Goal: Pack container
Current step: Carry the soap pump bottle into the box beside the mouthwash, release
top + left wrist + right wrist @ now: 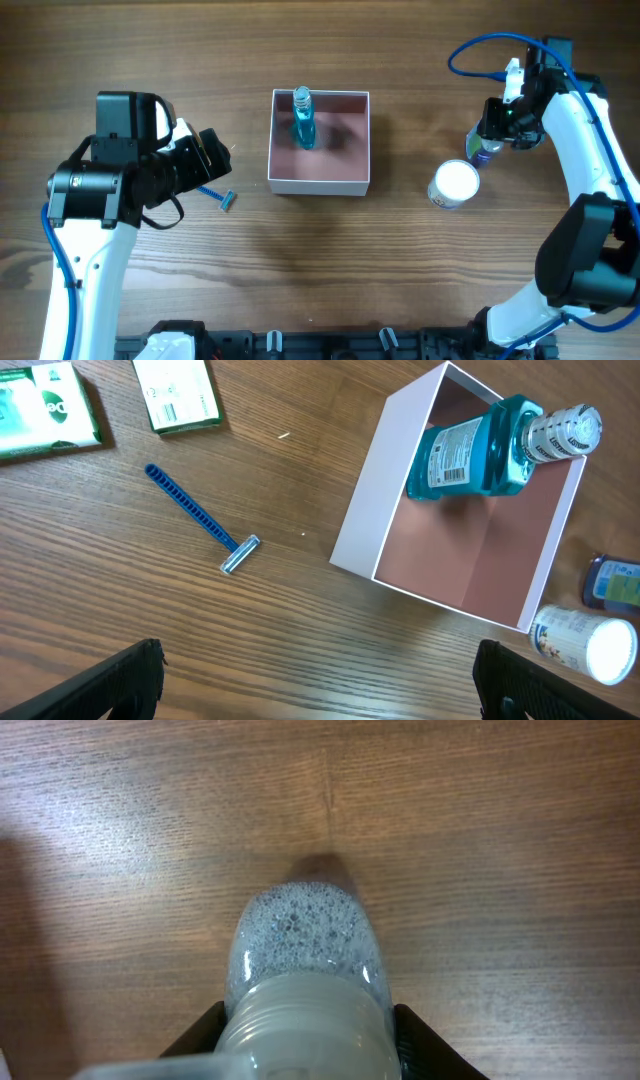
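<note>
Now right hand (308, 1042) pinches a foamy bottle (305, 945); left hand (320, 685) is spread wide

Bright, even light across the desk (320, 270), and only soft shadows.
Overhead is crisp, though the white lid (455, 182) blows out to pure glare (same story in the left wrist view). The mouthwash bottle (470, 450) throws a faint shadow inside the container (360, 510). Right wrist: the clear bottle (305, 945) crowds the lens, its cap (300, 1020) blurred, the wood grain sharp, a dim shadow along the left edge.
</note>
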Robot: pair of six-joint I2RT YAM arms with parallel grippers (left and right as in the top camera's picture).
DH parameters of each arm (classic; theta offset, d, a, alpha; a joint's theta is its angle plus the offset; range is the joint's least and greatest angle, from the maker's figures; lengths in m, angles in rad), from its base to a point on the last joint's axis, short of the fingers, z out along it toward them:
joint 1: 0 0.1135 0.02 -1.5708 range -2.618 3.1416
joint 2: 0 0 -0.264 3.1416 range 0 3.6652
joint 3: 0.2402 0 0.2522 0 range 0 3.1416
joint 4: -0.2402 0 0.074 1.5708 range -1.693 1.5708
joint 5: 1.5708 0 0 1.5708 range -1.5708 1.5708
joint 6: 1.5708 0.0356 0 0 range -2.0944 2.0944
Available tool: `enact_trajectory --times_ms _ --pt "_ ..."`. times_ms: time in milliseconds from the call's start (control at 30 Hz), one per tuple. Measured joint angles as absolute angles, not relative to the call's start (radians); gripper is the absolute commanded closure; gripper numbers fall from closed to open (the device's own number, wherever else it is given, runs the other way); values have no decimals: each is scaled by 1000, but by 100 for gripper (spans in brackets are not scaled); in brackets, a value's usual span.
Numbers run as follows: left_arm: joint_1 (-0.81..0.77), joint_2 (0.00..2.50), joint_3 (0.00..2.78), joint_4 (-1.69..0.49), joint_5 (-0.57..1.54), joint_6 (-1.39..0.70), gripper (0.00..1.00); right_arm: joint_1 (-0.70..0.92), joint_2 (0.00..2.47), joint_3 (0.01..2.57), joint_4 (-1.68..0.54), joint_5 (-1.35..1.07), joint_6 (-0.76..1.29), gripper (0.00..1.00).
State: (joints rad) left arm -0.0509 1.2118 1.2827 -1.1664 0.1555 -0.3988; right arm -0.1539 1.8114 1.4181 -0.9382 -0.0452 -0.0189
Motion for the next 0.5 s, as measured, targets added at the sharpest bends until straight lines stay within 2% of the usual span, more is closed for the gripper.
enact_trajectory --times_ms 267,500 --pt "-51 1212 1283 -1166 155 -399 0 -94 1615 1438 -945 -44 24 96" --pt "-51 1212 1283 -1165 155 -399 0 141 1388 1462 -907 -44 191 96"
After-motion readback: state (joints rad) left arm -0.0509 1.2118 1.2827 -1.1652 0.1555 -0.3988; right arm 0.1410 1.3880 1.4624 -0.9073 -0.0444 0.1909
